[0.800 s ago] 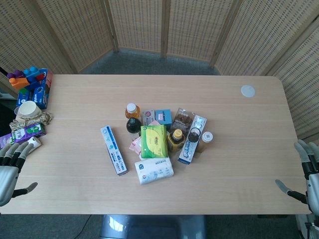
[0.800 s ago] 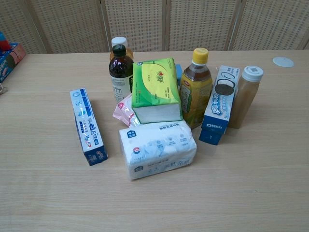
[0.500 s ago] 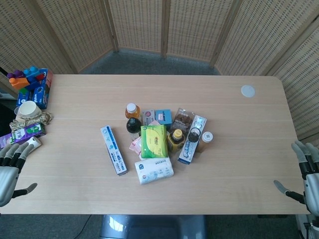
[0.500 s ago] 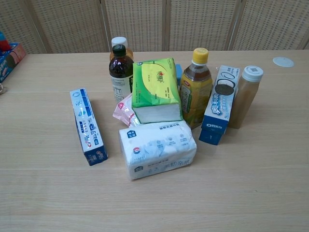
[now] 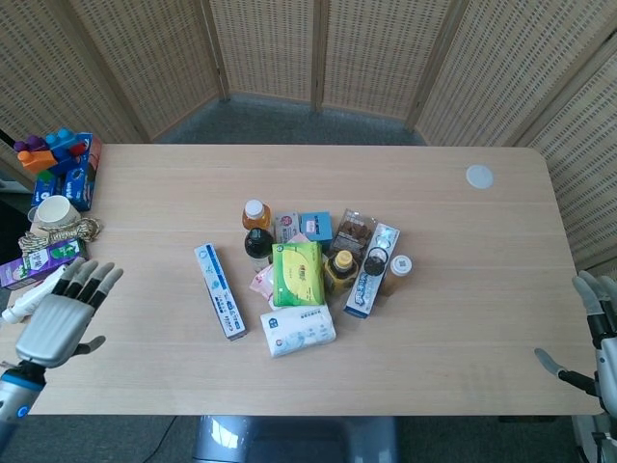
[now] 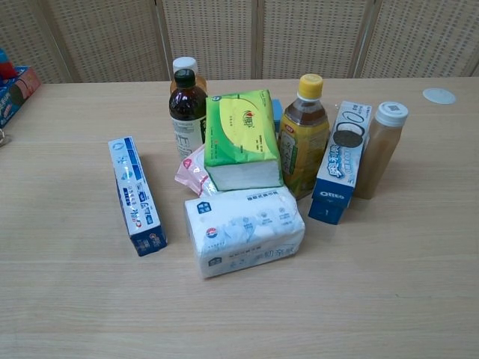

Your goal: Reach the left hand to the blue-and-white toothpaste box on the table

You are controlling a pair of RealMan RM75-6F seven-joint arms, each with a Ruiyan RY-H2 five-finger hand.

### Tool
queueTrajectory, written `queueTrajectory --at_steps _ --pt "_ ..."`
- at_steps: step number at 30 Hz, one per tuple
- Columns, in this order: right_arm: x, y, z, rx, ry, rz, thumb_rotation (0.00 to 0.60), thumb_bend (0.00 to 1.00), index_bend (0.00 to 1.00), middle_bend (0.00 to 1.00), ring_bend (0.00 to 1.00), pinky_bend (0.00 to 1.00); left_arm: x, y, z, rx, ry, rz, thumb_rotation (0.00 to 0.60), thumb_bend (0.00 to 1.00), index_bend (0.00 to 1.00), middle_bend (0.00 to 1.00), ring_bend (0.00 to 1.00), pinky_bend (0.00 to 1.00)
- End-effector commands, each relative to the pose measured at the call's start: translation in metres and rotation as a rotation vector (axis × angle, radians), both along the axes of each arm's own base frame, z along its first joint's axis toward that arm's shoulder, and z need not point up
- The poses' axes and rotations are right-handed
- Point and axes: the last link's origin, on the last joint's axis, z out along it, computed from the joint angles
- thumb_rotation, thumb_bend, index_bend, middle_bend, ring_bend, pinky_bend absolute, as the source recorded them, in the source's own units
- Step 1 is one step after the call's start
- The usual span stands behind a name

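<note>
Toothpaste box, long, blue and white cardboard (image 5: pixel 220 290), lies flat on the pale wooden bench (image 5: pixel 463 280), at the left edge of the central cluster of goods and just left of a small pink sachet (image 6: pixel 191 171). Near it on the right a white soft pack of tissues (image 5: pixel 298 331) lies below a green soft pack of tissues (image 5: pixel 297 274). The left hand (image 5: pixel 62 313) hangs over the near-left part of the bench, well apart from the box, palm down, its fingers (image 5: pixel 93 280) spread apart and holding nothing. The right hand (image 5: pixel 600 333) sits at the near-right edge of the bench, partly cut off by the picture border, fingers apart and empty. Neither hand shows in the chest view
</note>
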Motion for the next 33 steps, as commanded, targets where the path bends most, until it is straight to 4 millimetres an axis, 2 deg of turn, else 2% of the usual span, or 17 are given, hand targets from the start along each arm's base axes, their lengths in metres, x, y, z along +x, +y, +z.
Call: queueTrajectory --at_steps 1,8,20,29,33 --pt "0.000 0.000 0.001 -0.005 -0.003 -0.001 0.600 0.00 0.00 0.00 0.00 0.00 0.015 0.039 -0.024 -0.042 0.073 -0.146 0.600 0.00 0.00 0.00 0.00 0.00" --pt "-0.002 -0.002 0.004 -0.012 -0.005 -0.007 0.600 0.00 0.00 0.00 0.00 0.00 0.025 0.074 -0.063 -0.102 0.247 -0.182 0.600 0.00 0.00 0.00 0.00 0.00" --pt "-0.010 -0.007 0.008 -0.073 0.069 -0.072 0.600 0.00 0.00 0.00 0.00 0.00 0.039 0.109 -0.117 -0.157 0.375 -0.153 0.600 0.00 0.00 0.00 0.00 0.00" --pt "-0.014 -0.011 0.008 -0.124 0.135 -0.113 0.600 0.00 0.00 0.00 0.00 0.00 0.061 0.127 -0.147 -0.152 0.411 -0.168 0.600 0.00 0.00 0.00 0.00 0.00" --pt "-0.015 -0.013 0.008 -0.117 0.112 -0.121 0.600 0.00 0.00 0.00 0.00 0.00 0.065 0.128 -0.161 -0.169 0.427 -0.163 0.600 0.00 0.00 0.00 0.00 0.00"
